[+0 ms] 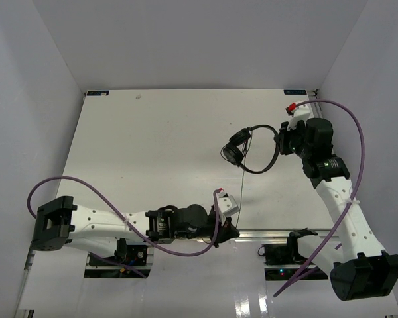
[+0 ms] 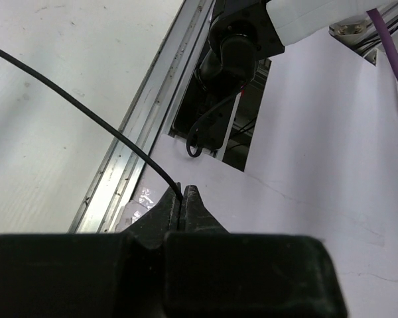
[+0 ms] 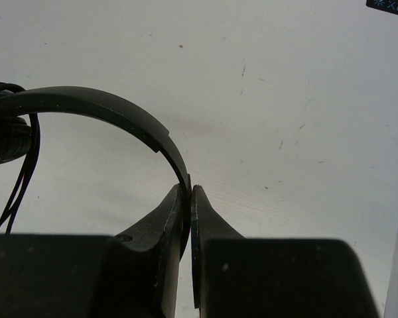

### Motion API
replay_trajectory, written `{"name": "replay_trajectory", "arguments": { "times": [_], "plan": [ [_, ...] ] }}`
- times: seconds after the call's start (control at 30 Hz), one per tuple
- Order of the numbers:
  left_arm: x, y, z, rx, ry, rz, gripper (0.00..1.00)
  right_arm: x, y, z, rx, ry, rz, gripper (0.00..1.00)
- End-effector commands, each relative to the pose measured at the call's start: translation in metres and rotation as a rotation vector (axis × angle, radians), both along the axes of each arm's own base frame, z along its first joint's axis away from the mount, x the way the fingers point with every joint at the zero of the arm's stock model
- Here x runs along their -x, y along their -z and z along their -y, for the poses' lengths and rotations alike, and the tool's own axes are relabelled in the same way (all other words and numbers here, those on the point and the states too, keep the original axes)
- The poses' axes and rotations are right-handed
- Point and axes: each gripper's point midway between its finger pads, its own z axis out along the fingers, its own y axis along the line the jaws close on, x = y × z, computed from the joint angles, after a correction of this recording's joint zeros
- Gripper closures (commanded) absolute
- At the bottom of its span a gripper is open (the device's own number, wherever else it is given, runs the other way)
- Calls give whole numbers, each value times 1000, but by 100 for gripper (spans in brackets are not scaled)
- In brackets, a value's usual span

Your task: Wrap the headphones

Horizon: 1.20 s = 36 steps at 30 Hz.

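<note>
On the far right of the table (image 1: 152, 146): headphones (image 1: 236, 151) gripped by the headband (image 3: 106, 106), cord (image 2: 86, 109) pinched near the front edge.
Right gripper (image 3: 189, 192) is clamped tight on the headband. Left gripper (image 2: 184, 192) is fully closed on the thin cord, which runs straight from the headphones to it.

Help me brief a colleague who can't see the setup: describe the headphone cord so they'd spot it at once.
On the white table, find the black headphones, gripped at the right by the right hand. The cord runs from them straight toward the near edge, where the left hand pinches it. Unlike the thick purple cables, it is thin and black.
</note>
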Motion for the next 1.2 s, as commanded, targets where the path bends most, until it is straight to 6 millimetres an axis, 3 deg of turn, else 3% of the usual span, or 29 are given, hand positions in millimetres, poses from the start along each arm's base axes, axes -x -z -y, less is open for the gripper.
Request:
{"name": "replay_trajectory", "arguments": {
  "times": [0.0,0.3,0.37,0.53,0.77,0.9,1.17],
  "plan": [
    [-9,-3,-31,-165,-42,64,100,-10,-35,6,86,-27,198,92],
    [-48,-55,-53,-282,-158,279,100,0,-11,-2,221,-191,213,92],
    [-60,-77,-51,-276,-196,343,100,3,-4,-4,243,-221,211,92],
    [-84,-108,-43,-299,-232,489,100,13,17,-7,340,-326,201,92],
    [-129,-137,-37,-326,-308,619,100,37,36,-21,375,-490,179,92],
    [-158,-144,-35,-309,-325,634,100,54,39,-33,339,-580,169,92],
    [-208,-124,-34,-299,-323,591,100,85,33,-54,187,-675,124,92]
  ]
}}
